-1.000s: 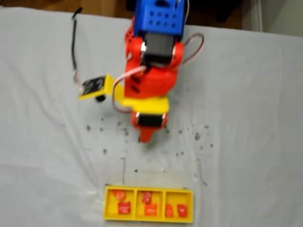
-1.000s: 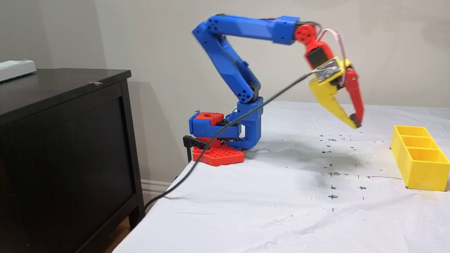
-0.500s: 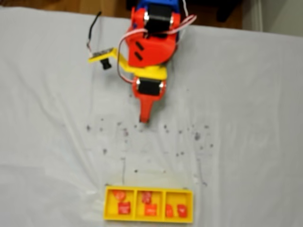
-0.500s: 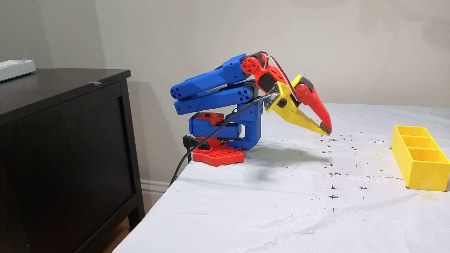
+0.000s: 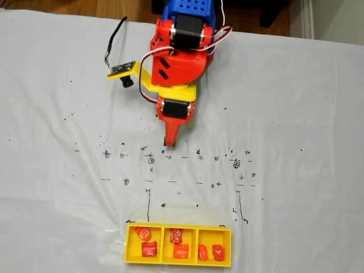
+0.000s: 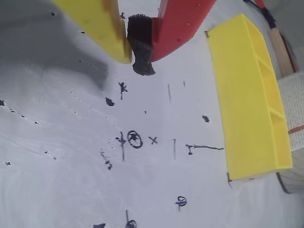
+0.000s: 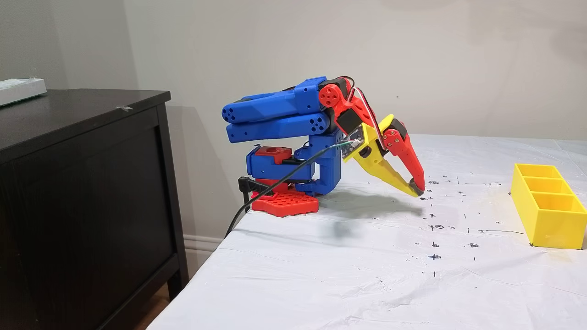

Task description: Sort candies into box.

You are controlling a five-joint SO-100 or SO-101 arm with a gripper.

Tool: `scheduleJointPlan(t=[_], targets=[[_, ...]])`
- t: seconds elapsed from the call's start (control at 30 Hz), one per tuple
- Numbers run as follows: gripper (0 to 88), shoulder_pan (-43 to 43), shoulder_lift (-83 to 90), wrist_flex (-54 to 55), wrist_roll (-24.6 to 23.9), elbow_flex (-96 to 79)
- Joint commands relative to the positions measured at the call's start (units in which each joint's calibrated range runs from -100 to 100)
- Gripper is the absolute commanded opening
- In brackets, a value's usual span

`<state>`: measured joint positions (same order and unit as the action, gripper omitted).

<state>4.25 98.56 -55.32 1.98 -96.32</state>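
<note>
We see the white-covered table (image 5: 296,114) carrying the folded arm (image 7: 279,114), then the yellow box (image 5: 178,261) well apart from it near the table's front edge, the gripper (image 7: 416,190) with jaws together on nothing, and six candies (image 5: 149,248), two per compartment.

Blue arm (image 7: 279,114), red base, yellow/red end effector (image 7: 415,190).
</note>
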Motion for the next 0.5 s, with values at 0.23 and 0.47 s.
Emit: scheduleJointPlan(t=[0.23, 0.47], targets=[[0.2, 1.18, 0.51, 2.39, -1.27, -1.77], [0.2, 2.00, 0.42, 2.39, -1.81, -1.77]])
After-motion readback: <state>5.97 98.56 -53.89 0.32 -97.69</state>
